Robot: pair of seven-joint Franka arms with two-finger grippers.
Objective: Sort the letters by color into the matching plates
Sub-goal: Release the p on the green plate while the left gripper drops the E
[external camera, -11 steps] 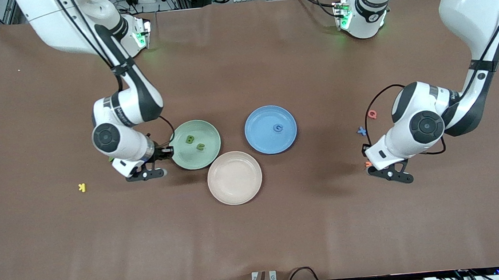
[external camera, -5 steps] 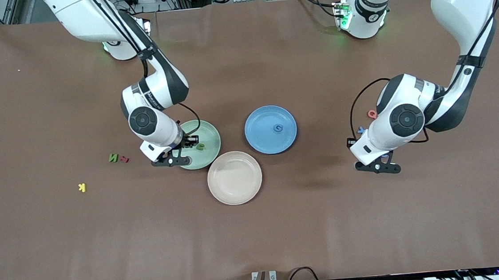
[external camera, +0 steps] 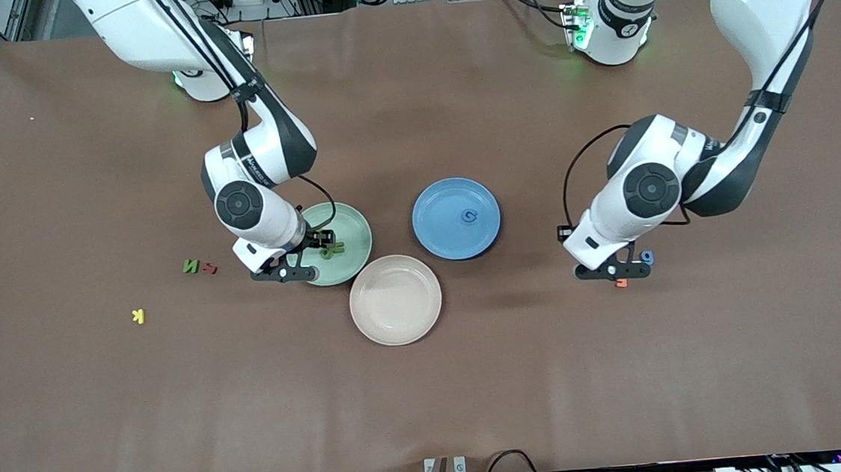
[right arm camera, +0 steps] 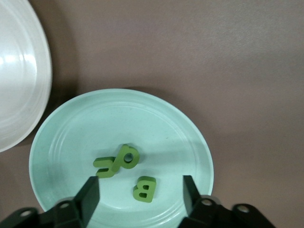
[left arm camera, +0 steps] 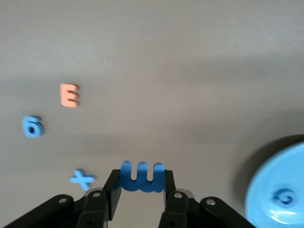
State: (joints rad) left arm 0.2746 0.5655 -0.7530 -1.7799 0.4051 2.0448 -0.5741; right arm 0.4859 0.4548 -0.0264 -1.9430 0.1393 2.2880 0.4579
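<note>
My right gripper hangs open over the pale green plate, its jaws wide apart with nothing between them. Three green letters lie in that plate: a B and two touching ones. My left gripper is shut on a blue letter, held by its sides over bare table toward the left arm's end from the blue plate. One blue letter lies in the blue plate. A blue 6 and a blue X lie on the table.
A beige-pink plate sits nearer the front camera, between the two task plates. An orange E lies by the left gripper. A green N, a red letter and a yellow K lie toward the right arm's end.
My right gripper moved over the green plate and opened, and a third green letter now lies there. My left arm has moved toward the blue plate with the blue letter.
</note>
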